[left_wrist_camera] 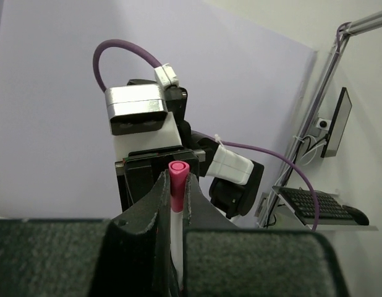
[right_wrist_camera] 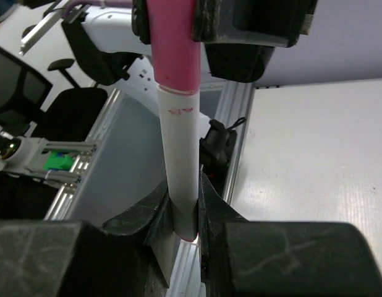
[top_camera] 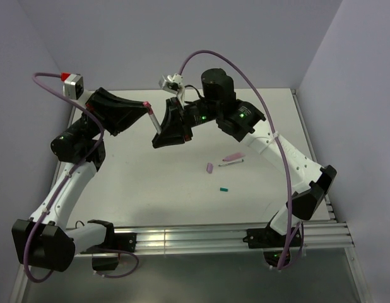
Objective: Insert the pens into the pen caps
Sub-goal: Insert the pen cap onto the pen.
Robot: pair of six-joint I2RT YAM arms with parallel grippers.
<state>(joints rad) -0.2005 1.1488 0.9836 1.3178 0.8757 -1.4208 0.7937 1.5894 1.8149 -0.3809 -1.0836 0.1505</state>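
Note:
One pen with a whitish barrel (top_camera: pixel 156 123) and a pink cap (top_camera: pixel 146 103) hangs in the air between both grippers, above the table's back left. My left gripper (top_camera: pixel 147 110) is shut on the pink cap (left_wrist_camera: pixel 177 178); the white barrel (left_wrist_camera: pixel 174 235) runs down between its fingers. My right gripper (top_camera: pixel 161 134) is shut on the lower end of the barrel (right_wrist_camera: pixel 180 161), and the pink cap (right_wrist_camera: pixel 173 43) shows above it in the left gripper's jaws. A pink pen (top_camera: pixel 233 156), a slim whitish pen (top_camera: pixel 231 163), a lilac cap (top_camera: pixel 209 168) and a teal cap (top_camera: pixel 224 188) lie on the table.
The white table (top_camera: pixel 144 183) is walled by lilac panels behind and at both sides. An aluminium rail (top_camera: pixel 195 238) runs along the near edge by the arm bases. Purple cables (top_camera: pixel 271 126) arch over the arms.

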